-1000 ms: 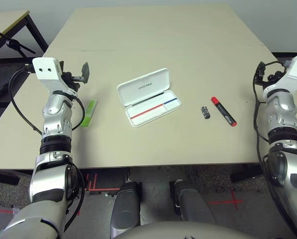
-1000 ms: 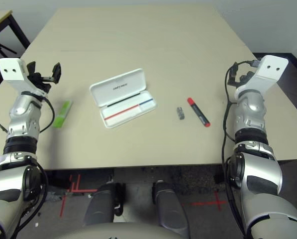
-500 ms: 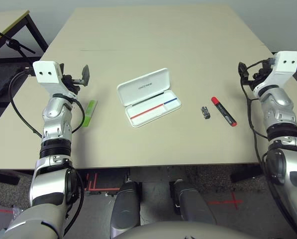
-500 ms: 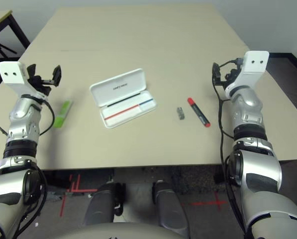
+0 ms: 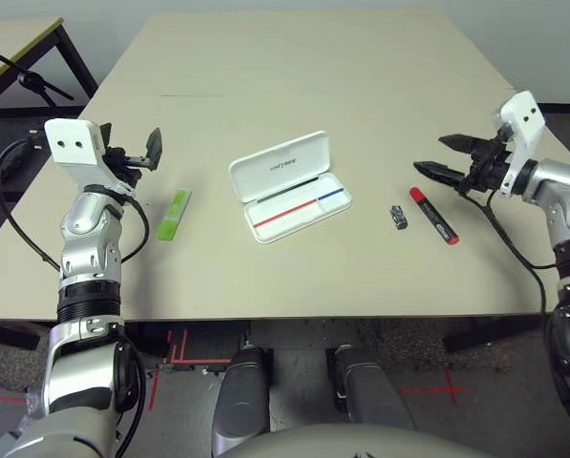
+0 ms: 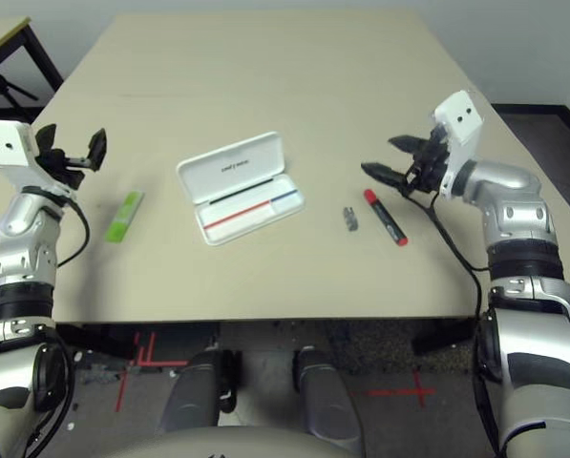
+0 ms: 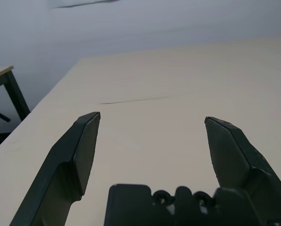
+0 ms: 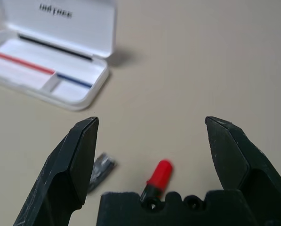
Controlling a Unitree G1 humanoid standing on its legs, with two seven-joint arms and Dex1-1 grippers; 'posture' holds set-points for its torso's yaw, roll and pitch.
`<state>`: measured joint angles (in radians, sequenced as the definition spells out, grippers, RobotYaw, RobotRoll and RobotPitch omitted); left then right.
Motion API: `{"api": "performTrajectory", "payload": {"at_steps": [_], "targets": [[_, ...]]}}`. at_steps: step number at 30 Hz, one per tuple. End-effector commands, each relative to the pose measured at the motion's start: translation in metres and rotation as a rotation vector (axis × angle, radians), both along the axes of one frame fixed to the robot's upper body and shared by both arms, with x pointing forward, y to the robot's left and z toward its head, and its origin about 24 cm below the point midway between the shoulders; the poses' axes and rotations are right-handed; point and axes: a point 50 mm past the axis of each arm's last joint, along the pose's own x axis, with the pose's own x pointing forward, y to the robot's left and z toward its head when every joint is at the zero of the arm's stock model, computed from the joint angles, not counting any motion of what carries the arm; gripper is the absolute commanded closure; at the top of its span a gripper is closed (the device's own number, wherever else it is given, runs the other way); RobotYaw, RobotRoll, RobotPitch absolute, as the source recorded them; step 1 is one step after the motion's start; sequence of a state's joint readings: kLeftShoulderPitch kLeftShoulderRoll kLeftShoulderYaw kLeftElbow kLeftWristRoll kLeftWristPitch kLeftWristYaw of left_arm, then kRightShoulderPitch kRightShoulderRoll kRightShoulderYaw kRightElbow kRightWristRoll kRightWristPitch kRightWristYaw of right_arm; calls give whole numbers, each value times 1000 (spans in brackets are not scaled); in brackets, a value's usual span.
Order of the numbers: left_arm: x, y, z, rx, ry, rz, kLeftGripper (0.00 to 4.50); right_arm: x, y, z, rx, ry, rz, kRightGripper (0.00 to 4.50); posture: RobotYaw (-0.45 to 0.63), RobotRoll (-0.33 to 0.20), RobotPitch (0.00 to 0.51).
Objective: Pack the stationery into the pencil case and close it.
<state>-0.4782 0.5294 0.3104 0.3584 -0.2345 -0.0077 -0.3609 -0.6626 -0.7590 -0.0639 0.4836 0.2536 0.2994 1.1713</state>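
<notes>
2 grippers, left gripper point(image 7: 152, 125) and right gripper point(image 8: 152, 125), gape wide, holding and touching nothing.

The table point(image 5: 294, 86) holds one open white pencil case point(image 5: 289, 186), one lime-green flat stick point(image 5: 173, 214), one black marker with a red cap point(image 5: 432, 214), and one small grey metal clip point(image 5: 397, 218).

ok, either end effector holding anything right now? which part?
Nothing held. The left end effector is open over bare table. The right end effector is open above the marker, not touching it. The green stick and clip lie loose on the table.
</notes>
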Motion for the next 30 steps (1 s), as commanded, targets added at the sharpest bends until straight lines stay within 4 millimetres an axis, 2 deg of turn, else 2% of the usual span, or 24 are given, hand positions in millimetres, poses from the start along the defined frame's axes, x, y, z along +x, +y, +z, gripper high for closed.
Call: {"api": "performTrajectory", "payload": {"at_steps": [1, 11, 18, 23, 30], "targets": [[-7, -8, 5, 41, 39, -94, 17, -7, 4, -5, -21, 63, 55, 0, 26, 0, 124], [-53, -57, 22, 143, 203, -608, 17, -12, 10, -14, -18, 114, 89, 0, 39, 0, 124], [-79, -94, 18, 232, 397, -881, 17, -15, 13, -15, -24, 139, 115, 0, 36, 0, 127], [-84, -109, 8, 319, 516, -972, 17, -15, 14, -16, -26, 142, 115, 0, 32, 0, 130], [-69, -136, -13, 407, 600, -1039, 17, -17, 14, -15, -18, 146, 117, 0, 14, 0, 134]]}}
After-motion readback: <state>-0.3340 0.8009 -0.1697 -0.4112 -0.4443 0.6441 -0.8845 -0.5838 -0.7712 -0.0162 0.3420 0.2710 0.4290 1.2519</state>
